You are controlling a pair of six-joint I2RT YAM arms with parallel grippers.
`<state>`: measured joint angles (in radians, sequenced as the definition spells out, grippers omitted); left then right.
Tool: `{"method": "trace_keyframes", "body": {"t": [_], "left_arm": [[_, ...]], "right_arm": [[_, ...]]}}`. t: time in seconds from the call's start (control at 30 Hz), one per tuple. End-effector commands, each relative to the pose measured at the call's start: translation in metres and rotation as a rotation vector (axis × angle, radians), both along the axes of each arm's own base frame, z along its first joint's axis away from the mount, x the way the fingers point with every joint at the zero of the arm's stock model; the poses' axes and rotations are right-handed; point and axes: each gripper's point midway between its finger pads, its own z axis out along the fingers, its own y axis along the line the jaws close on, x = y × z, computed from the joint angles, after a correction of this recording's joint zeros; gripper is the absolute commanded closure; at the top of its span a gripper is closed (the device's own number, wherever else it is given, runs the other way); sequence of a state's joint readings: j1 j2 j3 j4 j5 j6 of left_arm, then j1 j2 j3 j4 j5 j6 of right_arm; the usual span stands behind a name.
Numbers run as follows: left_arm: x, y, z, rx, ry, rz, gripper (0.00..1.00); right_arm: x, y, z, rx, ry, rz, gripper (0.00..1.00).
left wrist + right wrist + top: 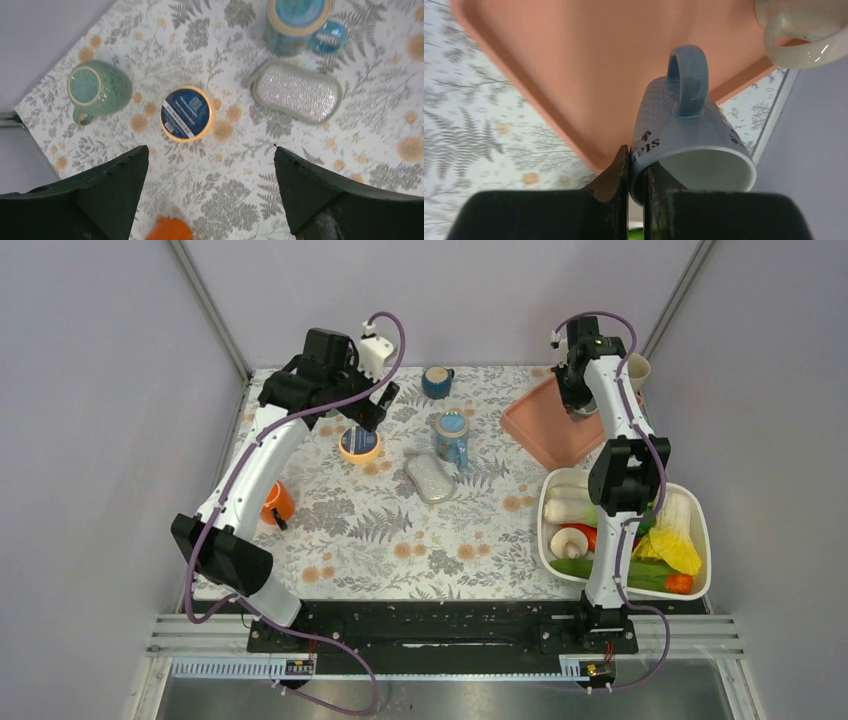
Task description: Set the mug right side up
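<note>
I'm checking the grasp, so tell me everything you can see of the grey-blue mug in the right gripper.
The grey-blue mug looks ceramic: textured wall, dark lettering near the rim, loop handle, pale inside. It is tipped, mouth toward the wrist camera, over a corner of the pink tray. The right gripper is shut on its rim wall, one of the fingers inside, one outside. Nothing else visibly touches it.

Floral table (pixel 400 540): pink tray (pixel 545 425), vegetable bin (pixel 542 530), sponge (pixel 431 478), tape roll (pixel 359 444).

I see a silver sponge (pixel 298 92) just beside a teal cup (pixel 296 22), a round tin (pixel 186 113) nearby, vegetables (pixel 668 548) in a white basket (pixel 705 540)
</note>
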<state>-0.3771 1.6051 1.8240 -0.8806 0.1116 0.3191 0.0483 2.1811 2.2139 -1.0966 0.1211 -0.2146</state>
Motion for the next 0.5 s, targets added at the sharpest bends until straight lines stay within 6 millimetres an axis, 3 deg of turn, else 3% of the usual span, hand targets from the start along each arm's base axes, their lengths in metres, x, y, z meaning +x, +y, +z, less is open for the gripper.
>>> {"method": "trace_keyframes", "body": {"t": [0.0,0.13,0.2,0.47], "left_arm": [[-0.016,0.02,-0.007,0.086,0.0,-0.008,0.01],[-0.019,0.024,-0.016,0.097,0.027,-0.007,0.01],[-0.02,0.024,-0.018,0.096,0.038,-0.012,0.01],[-0.025,0.026,-0.027,0.1,0.073,-0.028,0.01]], "right_arm": [[0.007,-0.039,0.011,-0.134,0.025,0.061,1.0],[0.02,-0.028,-0.015,-0.102,0.046,0.175,1.0],[0.021,-0.041,-0.023,-0.096,0.062,0.165,1.0],[0.01,-0.059,-0.057,-0.037,0.157,0.153,1.0]]}}
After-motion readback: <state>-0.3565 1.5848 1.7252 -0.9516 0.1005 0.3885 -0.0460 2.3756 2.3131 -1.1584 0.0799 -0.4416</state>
